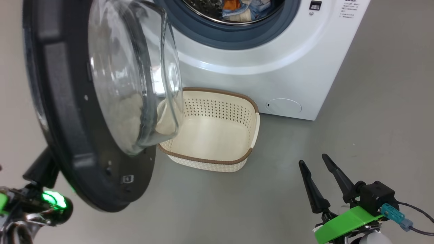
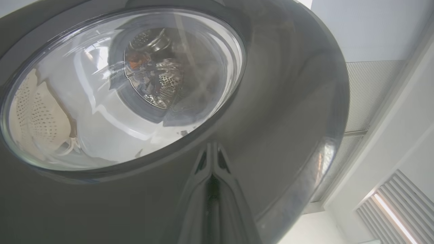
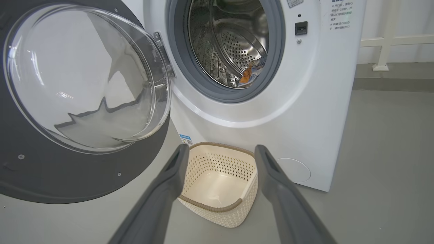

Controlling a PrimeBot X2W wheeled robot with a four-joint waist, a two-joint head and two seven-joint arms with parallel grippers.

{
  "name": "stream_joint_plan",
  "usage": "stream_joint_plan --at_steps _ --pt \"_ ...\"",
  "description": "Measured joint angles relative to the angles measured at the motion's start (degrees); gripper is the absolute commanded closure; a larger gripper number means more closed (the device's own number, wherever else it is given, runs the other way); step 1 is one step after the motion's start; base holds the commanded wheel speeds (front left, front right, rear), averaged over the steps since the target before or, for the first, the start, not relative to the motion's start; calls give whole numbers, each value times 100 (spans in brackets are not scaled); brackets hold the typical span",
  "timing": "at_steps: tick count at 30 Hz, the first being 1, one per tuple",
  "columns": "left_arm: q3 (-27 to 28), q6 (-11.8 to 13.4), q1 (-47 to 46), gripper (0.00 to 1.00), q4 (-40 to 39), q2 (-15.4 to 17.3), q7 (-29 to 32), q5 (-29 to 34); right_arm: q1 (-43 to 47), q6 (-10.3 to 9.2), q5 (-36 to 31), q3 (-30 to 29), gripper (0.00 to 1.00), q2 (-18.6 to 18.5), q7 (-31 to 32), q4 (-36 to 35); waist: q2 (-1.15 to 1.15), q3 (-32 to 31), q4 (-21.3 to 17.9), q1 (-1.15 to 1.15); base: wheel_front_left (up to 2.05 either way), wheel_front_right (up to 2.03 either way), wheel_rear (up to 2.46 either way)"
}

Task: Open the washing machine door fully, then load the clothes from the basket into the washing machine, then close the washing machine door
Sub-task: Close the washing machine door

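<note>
Left gripper (image 2: 213,162), closed, meets the open door (image 1: 61,101); right gripper (image 1: 313,159) gapes. Clothes (image 1: 242,8) inside the machine (image 1: 271,67), basket (image 1: 220,92) before it empty; closing remains.

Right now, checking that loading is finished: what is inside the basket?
Nothing shows inside the basket: bare cream floor. The washing machine door covers its left corner in the head view. The clothes lie inside the washing machine.

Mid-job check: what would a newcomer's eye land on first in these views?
The big round door stands wide open at the left, beside the empty basket on the floor in front of the washing machine. Next come the clothes, already lying in the drum. The right claw hangs open at the lower right.
</note>
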Motion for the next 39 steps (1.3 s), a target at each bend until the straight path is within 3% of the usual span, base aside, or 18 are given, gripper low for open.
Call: stream_joint_plan --at_steps 8,17,39 --pt "-775 -101 188 100 -331 -45 -133 -268 0 0 9 -2 0 22 0 16 0 15 -179 0 0 0 0" --pt "-1591 -149 188 100 -439 -48 -843 -575 -30 0 9 14 0 26 0 20 0 114 -439 0 0 0 0" --pt "-2030 -149 -602 100 -522 -46 -1494 -656 -239 0 55 -68 0 145 0 8 0 513 -1537 0 0 0 0"
